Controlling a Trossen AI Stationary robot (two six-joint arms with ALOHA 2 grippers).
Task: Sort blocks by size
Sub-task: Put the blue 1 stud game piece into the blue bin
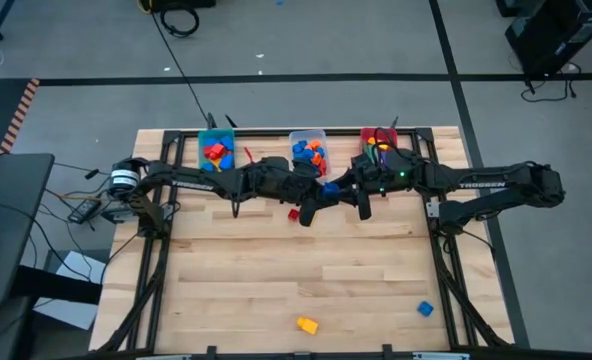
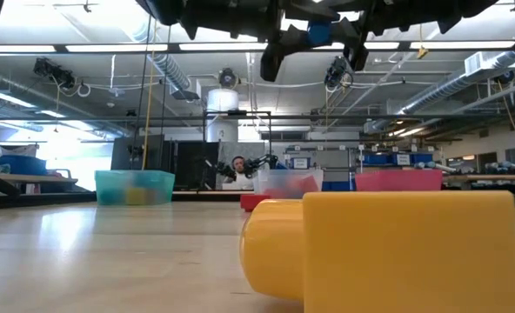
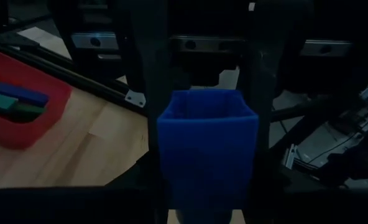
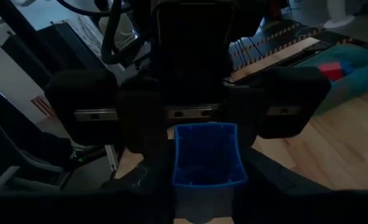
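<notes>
At the table's (image 1: 276, 270) far edge, toward eleven o'clock, sits the teal bin (image 1: 216, 150) with red, blue and orange blocks in it. My left arm reaches in from nine o'clock, and my left end effector (image 1: 316, 190) meets my right end effector (image 1: 338, 186) above the table near twelve o'clock. Between them hangs one blue block (image 1: 330, 187), clear of the wood. In the left wrist view that blue block (image 3: 207, 146) sits between my left fingers (image 3: 148, 93), which are closed on its sides. In the right wrist view the same block (image 4: 207, 155) shows its hollow underside, with my right end effector's fingers close at either side of it; both seem to have hold of it.

A red block (image 1: 294, 213) lies on the table just under the left end effector. The clear bin (image 1: 308, 148) stands at twelve, and the red bin (image 1: 379, 143) at one o'clock.

Near the table's front, a yellow block (image 1: 307, 325) lies at six o'clock, and a small blue one (image 1: 425, 309) at about four.
</notes>
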